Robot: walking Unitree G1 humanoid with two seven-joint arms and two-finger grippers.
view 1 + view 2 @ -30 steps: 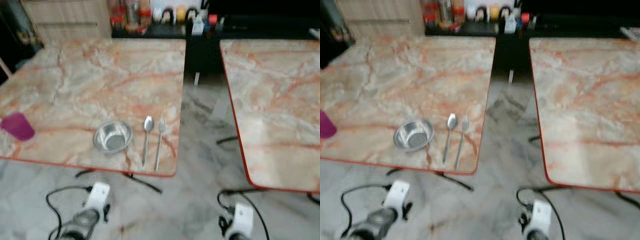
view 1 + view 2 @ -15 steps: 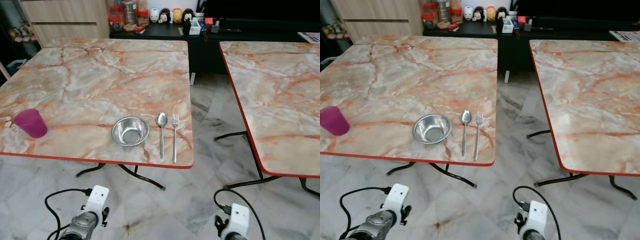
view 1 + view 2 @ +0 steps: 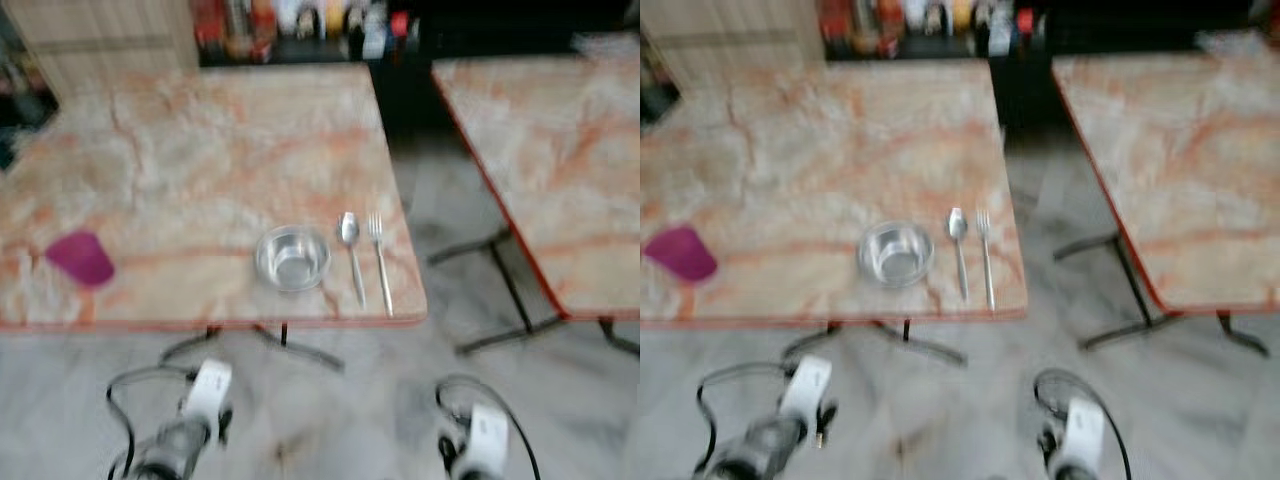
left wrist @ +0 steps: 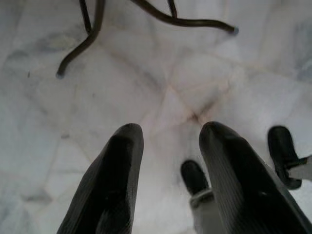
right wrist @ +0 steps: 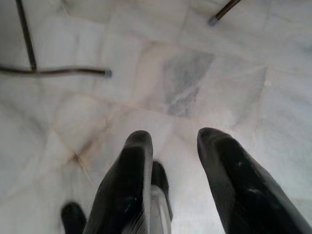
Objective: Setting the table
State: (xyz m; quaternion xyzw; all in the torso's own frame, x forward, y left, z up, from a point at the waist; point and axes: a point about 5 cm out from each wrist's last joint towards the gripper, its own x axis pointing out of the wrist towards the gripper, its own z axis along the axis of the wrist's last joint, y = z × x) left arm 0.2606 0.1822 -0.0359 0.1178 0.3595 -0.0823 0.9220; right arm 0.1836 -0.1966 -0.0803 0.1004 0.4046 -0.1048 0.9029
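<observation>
The head views are blurred. A marble-patterned table with a red edge (image 3: 200,140) stands ahead, and near its front right corner sit a round shiny metal bowl (image 3: 292,257), a metal spoon (image 3: 351,243) just to its right and a metal fork (image 3: 380,260) beside the spoon, both lying lengthwise toward the near edge. A magenta plastic cup (image 3: 80,258) rests well apart at the left, near the front edge. A second marble-patterned table (image 3: 540,160) stands to the right across a gap of pale marble floor (image 3: 440,250). Both arms hang low over the floor: the left gripper (image 4: 168,141) and right gripper (image 5: 170,144) each have their black fingers spread, grasping nothing.
</observation>
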